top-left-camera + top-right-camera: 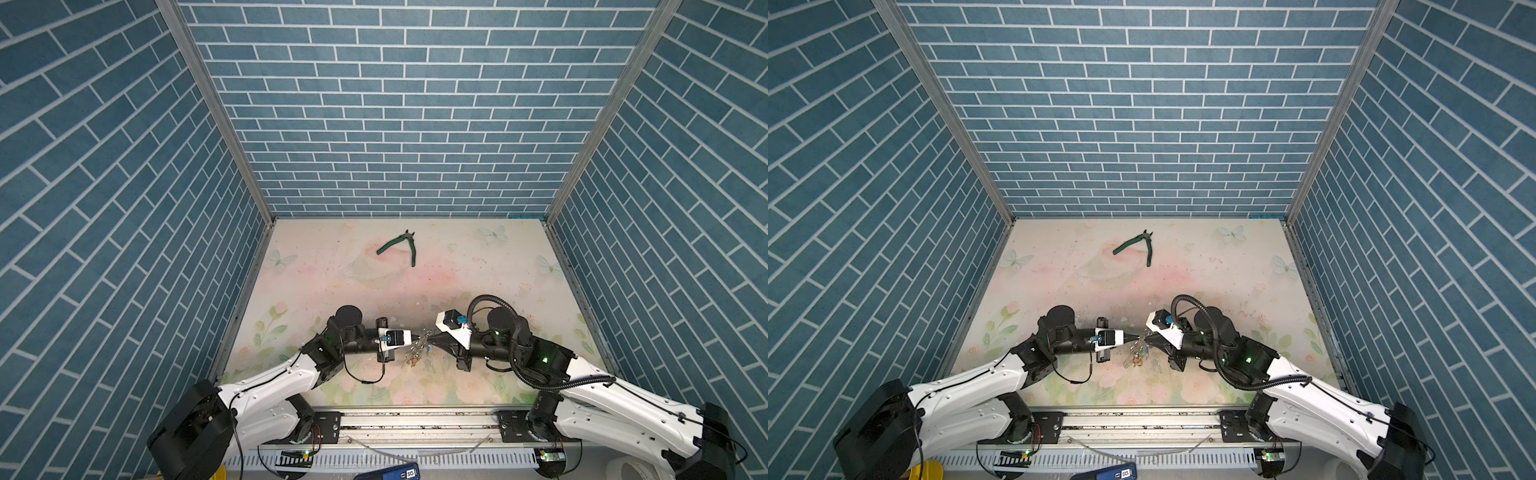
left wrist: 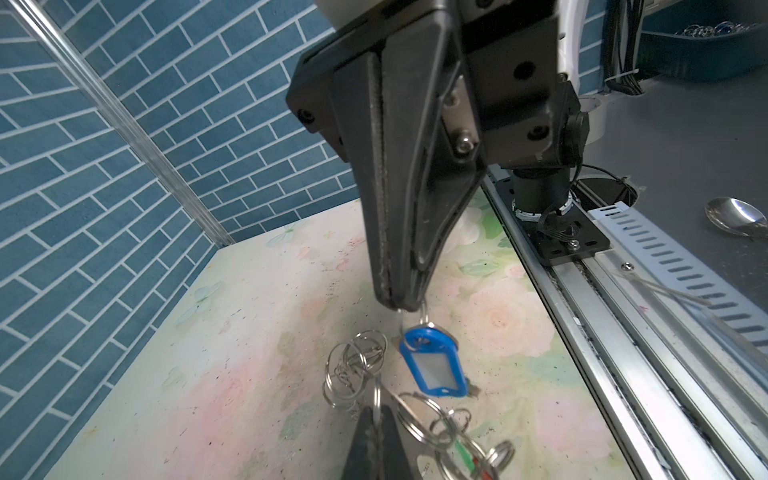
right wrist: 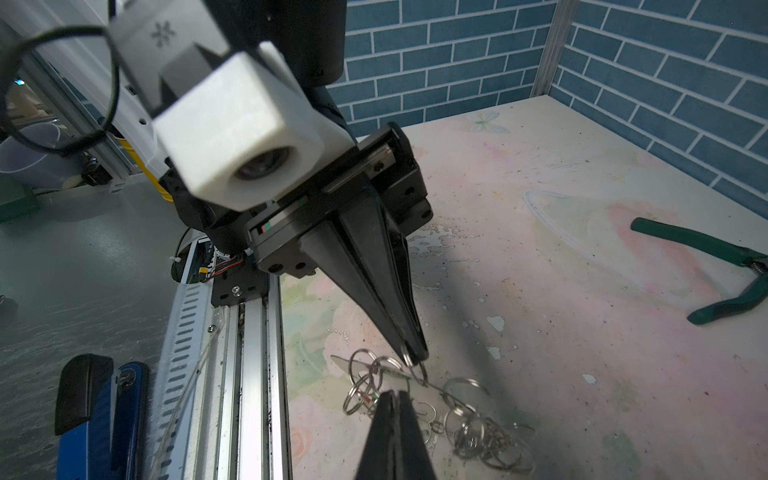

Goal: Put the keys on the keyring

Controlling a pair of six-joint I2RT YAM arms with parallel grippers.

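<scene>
Both grippers meet tip to tip low over the front middle of the table in both top views. My left gripper (image 1: 420, 335) (image 2: 376, 409) is shut on one silvery ring of the keyring (image 2: 355, 365) (image 3: 478, 436), whose cluster of rings hangs clear of the table (image 1: 417, 353). My right gripper (image 1: 430, 338) (image 2: 401, 305) is shut on the small ring of the keys, and the blue tag (image 2: 432, 368) with its white window dangles just below that tip. In the right wrist view the blue tag is hidden behind my own shut fingers (image 3: 395, 411).
Green-handled pliers (image 1: 401, 246) (image 3: 715, 266) lie open near the back of the table. A green tag (image 2: 464, 453) and a red one show among the keyring's rings. The metal rail (image 2: 615, 332) runs along the table's front edge. Brick-patterned walls close in three sides.
</scene>
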